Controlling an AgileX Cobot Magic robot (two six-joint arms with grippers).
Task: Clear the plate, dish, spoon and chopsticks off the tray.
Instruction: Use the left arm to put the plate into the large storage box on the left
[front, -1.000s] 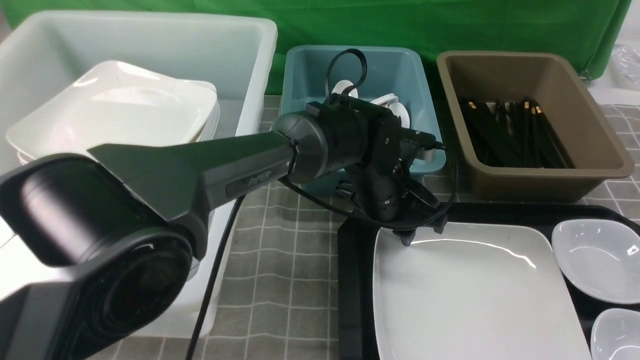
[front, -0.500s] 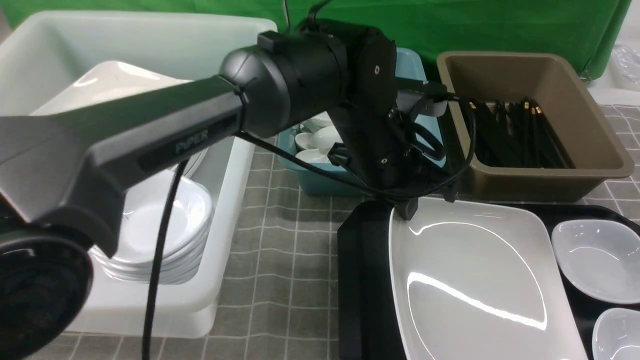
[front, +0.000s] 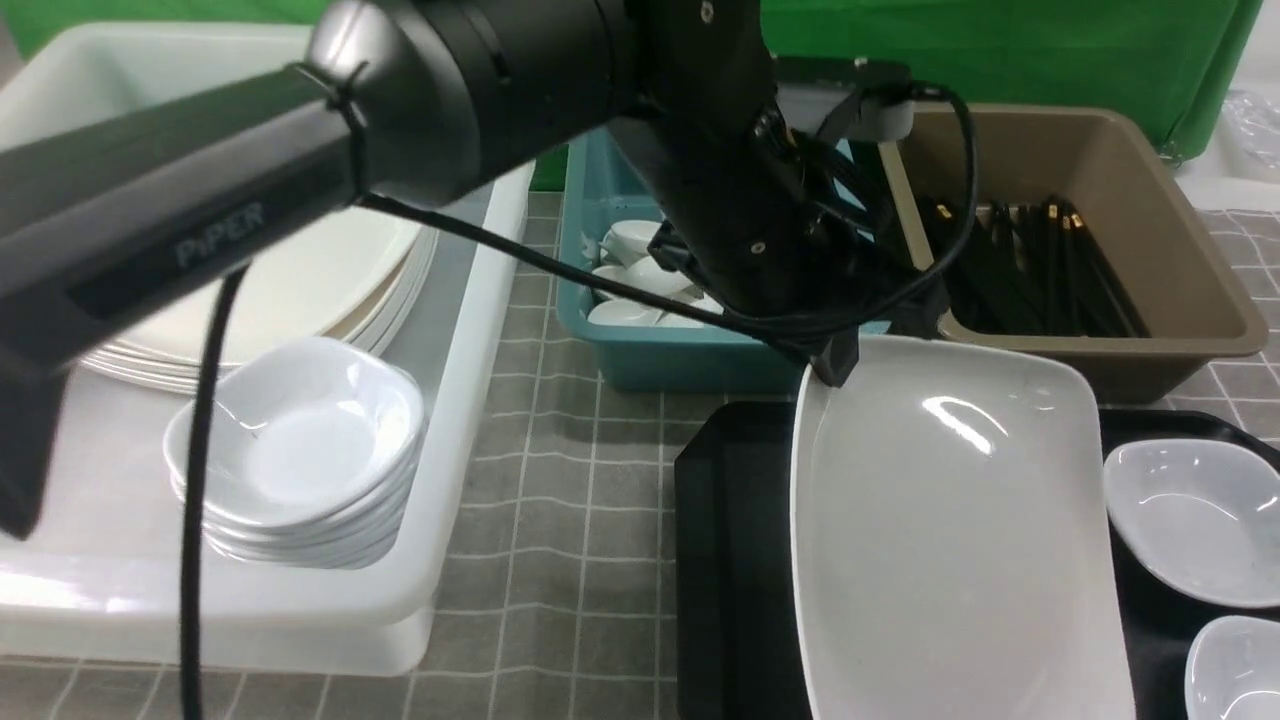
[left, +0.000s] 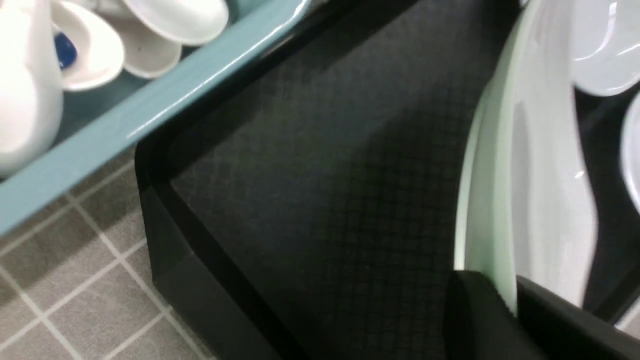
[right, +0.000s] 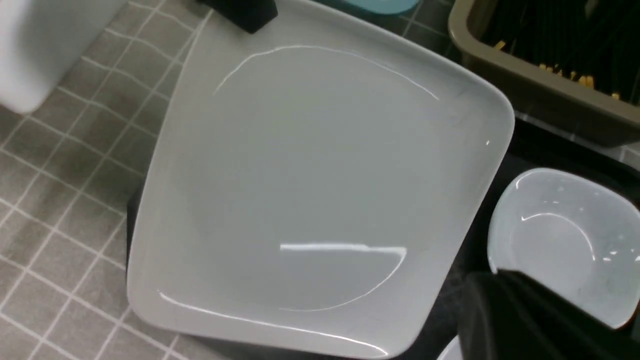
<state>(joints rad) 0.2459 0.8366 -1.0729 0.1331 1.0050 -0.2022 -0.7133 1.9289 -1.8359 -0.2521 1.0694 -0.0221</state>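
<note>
We hold the plate (front: 950, 540) tipped up over the tray (front: 730, 560).
Front view: our left gripper (front: 835, 365) is clamped on the plate's far left corner, so the plate slants above the tray. Left wrist view: both fingers (left: 475, 315) pinch the rim over the tray's textured floor. Right wrist view: our right gripper (right: 500, 285) is closed, empty, near a small dish (right: 560, 245).

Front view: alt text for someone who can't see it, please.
The left gripper pinches the plate by its far corner, tilting it up off the tray. A white tub of dishes sits left; teal tub and brown tub behind.
</note>
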